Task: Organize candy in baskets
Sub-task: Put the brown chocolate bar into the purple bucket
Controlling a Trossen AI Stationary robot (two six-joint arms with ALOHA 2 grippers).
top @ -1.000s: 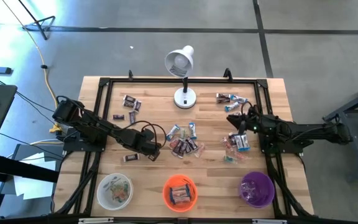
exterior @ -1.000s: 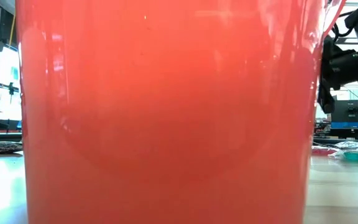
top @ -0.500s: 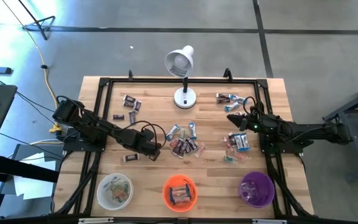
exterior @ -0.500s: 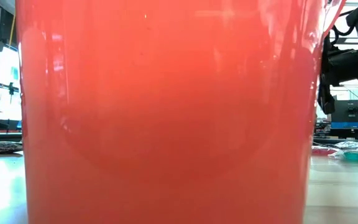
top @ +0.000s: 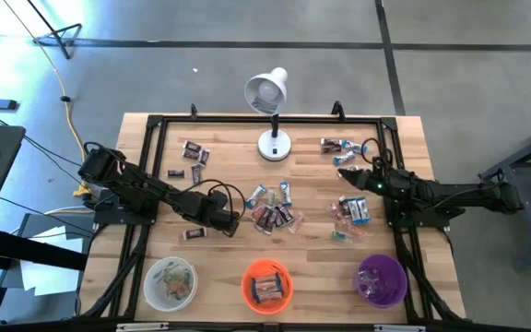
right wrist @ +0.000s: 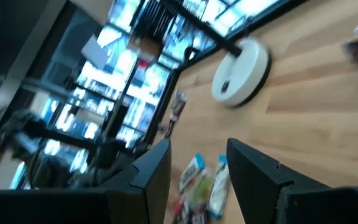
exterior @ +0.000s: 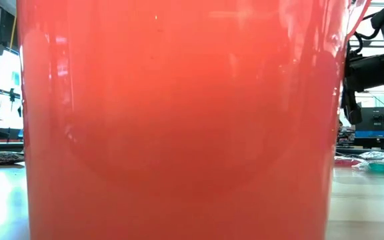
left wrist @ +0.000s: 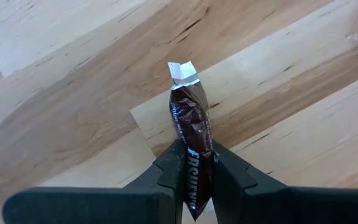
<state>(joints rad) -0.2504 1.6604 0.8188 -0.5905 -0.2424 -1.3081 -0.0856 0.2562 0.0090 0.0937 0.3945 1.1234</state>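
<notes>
My left gripper (top: 231,221) points steeply down over the table's middle left, shut on a dark brown candy (left wrist: 190,118). My right gripper (right wrist: 197,168) hovers open and nearly level at the table's right side (top: 344,173), with nothing between its fingers. Loose candy lies in a middle cluster (top: 270,207) and a right cluster (top: 350,214). Along the near edge stand the white basket (top: 171,281), the orange basket (top: 267,284) and the purple basket (top: 381,279), each with some candy inside. My left gripper pinches the brown candy between its two fingers (left wrist: 173,171), on the wrapper's lower half (left wrist: 196,152). The fingers come from above and lie along the candy. Its white crimped end (left wrist: 183,71) sticks out past the fingertips toward the wood; whether it touches the table I cannot tell.
A white desk lamp (top: 267,92) stands on its round base (top: 274,145) at the far middle. More candy (top: 194,233) lies at the far left (top: 192,152), the far right (top: 339,146) and near my left gripper. The orange basket (exterior: 179,120) fills the low view.
My right gripper has rolled about its own pointing line while staying in place, still open. My left gripper has kept its hold on the brown candy without shifting.
</notes>
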